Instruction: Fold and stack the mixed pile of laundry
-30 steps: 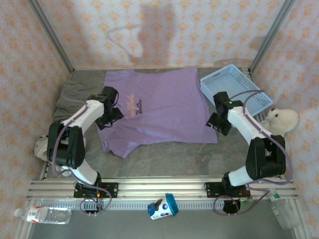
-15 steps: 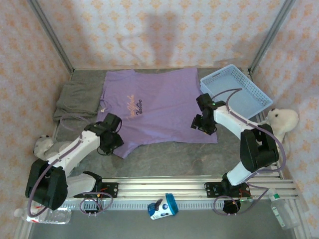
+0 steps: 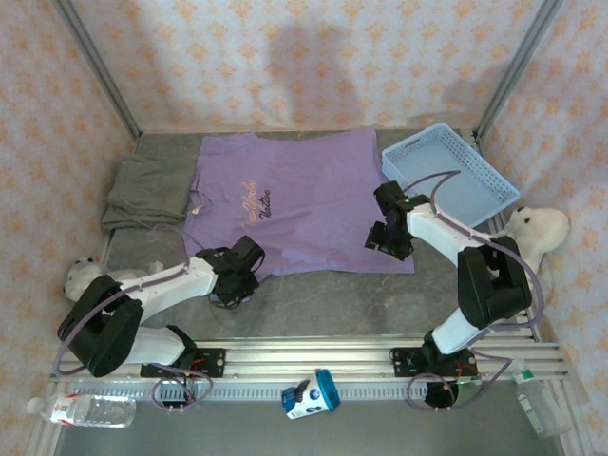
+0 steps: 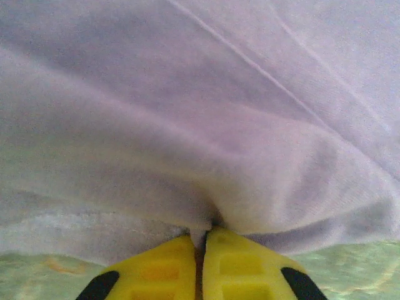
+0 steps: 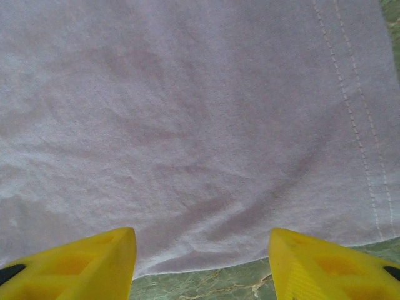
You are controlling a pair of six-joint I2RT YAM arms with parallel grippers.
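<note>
- Now your left gripper (image 4: 203, 237) is clamped tight, its two yellow fingers (image 4: 162, 272) pressed together on a raised fold of the lavender T-shirt (image 3: 313, 204), which bunches and lifts just ahead of the tips.
- From above, that gripper sits at the shirt's near-left corner, with your left arm stretched low over the grey stone-patterned table (image 3: 332, 304).
- Your right gripper (image 5: 201, 244) stands with its jaws well apart over the shirt's near edge, close to the near-right corner. Purple cloth lies between the fingers and nothing is clamped. Whether the tips touch the fabric cannot be told.
- A double line of stitching runs along the shirt's right-hand edge in your right wrist view, and a strip of bare table shows just below the cloth.
- Spread flat in the middle of the table, the T-shirt lies print up with its collar toward the left.
- Folded at the left rear, the grey-olive garment (image 3: 142, 190) touches the shirt's left edge.
- At the right rear, the light blue basket (image 3: 456, 176) sits just beside the shirt's far-right corner.
- One white plush toy (image 3: 537, 228) rests at the right edge beside your right arm, and another plush toy (image 3: 81, 275) lies at the left edge near your left arm.
</note>
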